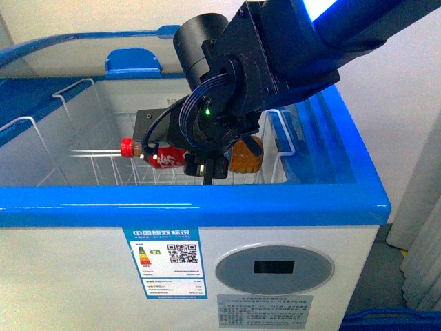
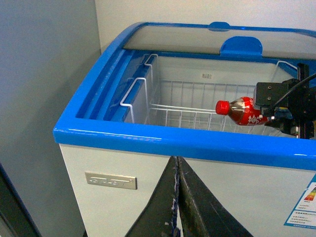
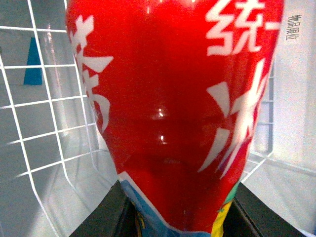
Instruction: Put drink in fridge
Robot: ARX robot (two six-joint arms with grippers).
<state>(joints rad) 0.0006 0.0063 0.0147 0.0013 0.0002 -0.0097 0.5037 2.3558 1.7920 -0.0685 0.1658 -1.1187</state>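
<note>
The fridge (image 1: 207, 207) is a white chest freezer with a blue top rim, open on the near side. My right gripper (image 1: 200, 155) is shut on the drink bottle (image 1: 164, 158) and holds it on its side, red cap to the left, inside the opening above the white wire basket (image 1: 103, 169). In the right wrist view the bottle's red label (image 3: 168, 108) fills the frame between the dark fingers (image 3: 106, 212). In the left wrist view the bottle (image 2: 242, 111) shows at the right. My left gripper (image 2: 177, 197) is shut and empty, outside the fridge's (image 2: 148, 143) front wall.
The sliding glass lid with its blue handle (image 1: 133, 62) is pushed to the back. The brown round base of the bottle shows to the right of my right gripper. A grey cabinet wall (image 2: 44, 98) stands left of the fridge.
</note>
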